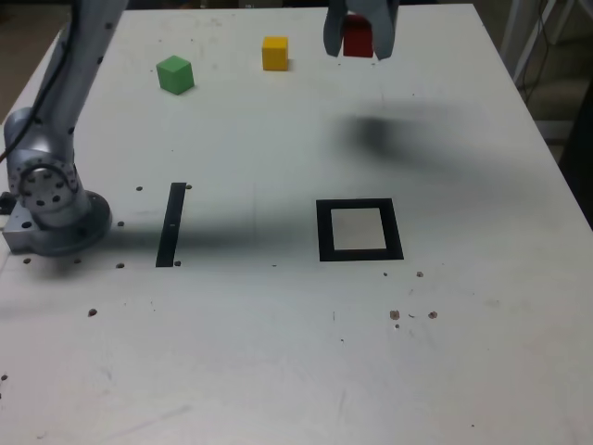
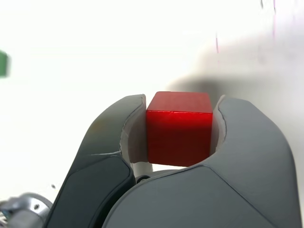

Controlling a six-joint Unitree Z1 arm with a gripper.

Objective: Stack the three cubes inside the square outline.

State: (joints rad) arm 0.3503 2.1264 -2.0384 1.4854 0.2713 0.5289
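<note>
My fingers [image 2: 179, 137] hold the red cube [image 2: 179, 127] tight, up above the worktop [image 1: 278, 352]; the square outline [image 1: 359, 230] lies below, nearer the exterior view's bottom

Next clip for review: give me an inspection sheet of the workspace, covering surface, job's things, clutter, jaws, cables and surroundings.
Surface: white table, scuffed, with small dark specks.
Job's things: red cube held off the table; yellow cube and green cube apart at the far edge; square outline holds nothing.
Clutter: thin black strip near the arm base.
Grippers: gripper jaws shut on the red cube's two sides.
Cables: dark cable along the arm.
Surroundings: dim, indistinct shapes past the exterior view's right table edge.
</note>
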